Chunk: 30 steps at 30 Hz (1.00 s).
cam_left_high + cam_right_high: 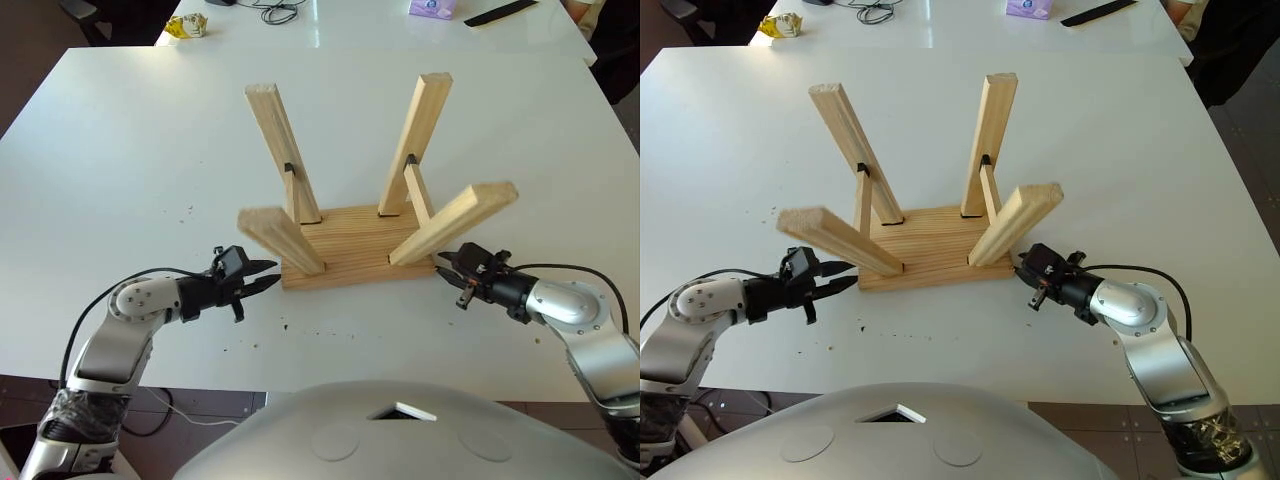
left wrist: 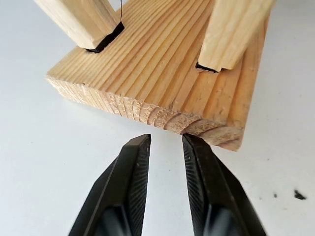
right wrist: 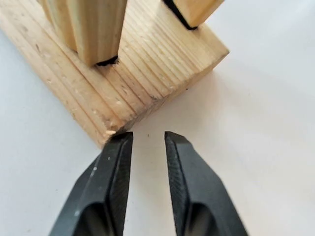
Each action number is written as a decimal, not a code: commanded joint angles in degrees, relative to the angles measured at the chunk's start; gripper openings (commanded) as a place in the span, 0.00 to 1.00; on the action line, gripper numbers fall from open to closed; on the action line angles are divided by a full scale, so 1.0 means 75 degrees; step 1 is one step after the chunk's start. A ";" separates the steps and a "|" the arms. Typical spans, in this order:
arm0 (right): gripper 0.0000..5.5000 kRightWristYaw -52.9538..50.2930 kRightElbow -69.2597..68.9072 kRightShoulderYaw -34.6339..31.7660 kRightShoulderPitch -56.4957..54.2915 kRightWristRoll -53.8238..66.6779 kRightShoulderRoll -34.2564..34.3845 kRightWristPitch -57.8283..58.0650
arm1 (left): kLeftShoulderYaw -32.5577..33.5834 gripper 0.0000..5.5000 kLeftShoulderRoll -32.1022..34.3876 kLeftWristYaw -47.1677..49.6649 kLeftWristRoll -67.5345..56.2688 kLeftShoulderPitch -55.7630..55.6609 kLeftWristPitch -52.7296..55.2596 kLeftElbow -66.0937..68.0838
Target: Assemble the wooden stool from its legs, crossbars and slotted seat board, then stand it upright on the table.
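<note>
The wooden stool lies upside down near the middle of the white desk (image 1: 130, 150), its seat board (image 1: 350, 258) flat and four legs (image 1: 275, 130) splaying upward. The left end effector (image 1: 272, 276) sits just beside the board's left end, fingers slightly parted, holding nothing. The right end effector (image 1: 442, 267) is at the board's right near corner, likewise parted and empty

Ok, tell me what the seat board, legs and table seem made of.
Seat board: bare pale wood, probably unfinished softwood; straight grain and rough sawn end show. Legs: same pale wood, matte. Table: smooth white top with soft reflections, perhaps laminate; cannot tell.
</note>
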 commanded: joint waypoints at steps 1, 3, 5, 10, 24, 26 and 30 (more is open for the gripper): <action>0.22 0.0158 -0.1226 -0.0083 0.0489 0.0589 -0.0011 0.0427 | 0.0375 0.22 0.0078 0.0064 -0.0879 0.0190 0.0674 -0.1194; 0.22 0.0154 -0.1578 -0.0184 0.0591 0.0668 -0.0054 0.0651 | 0.0524 0.22 0.0116 0.0128 -0.1036 0.0334 0.0899 -0.1585; 0.22 0.0146 -0.1905 -0.0277 0.0608 0.0766 -0.0082 0.0898 | 0.0666 0.22 0.0167 0.0135 -0.1152 0.0434 0.1067 -0.1901; 0.22 0.0211 -0.2564 -0.0702 0.0371 0.1154 -0.0083 0.1543 | 0.1286 0.22 0.0400 0.0047 -0.1800 0.0491 0.1791 -0.2547; 0.22 -0.0035 -0.2663 -0.2040 -0.0346 0.4265 -0.1005 0.2054 | 0.2214 0.22 0.0855 0.0148 -0.3273 -0.0051 0.3310 -0.3042; 0.22 -0.0223 -0.2663 -0.2079 -0.0461 0.4630 -0.1177 0.2090 | 0.2311 0.22 0.0931 0.0048 -0.3351 -0.0096 0.3402 -0.3038; 0.22 -0.0601 -0.2662 -0.2076 -0.0522 0.5087 -0.1419 0.2138 | 0.2460 0.22 0.1090 0.0003 -0.3779 -0.0270 0.3719 -0.3111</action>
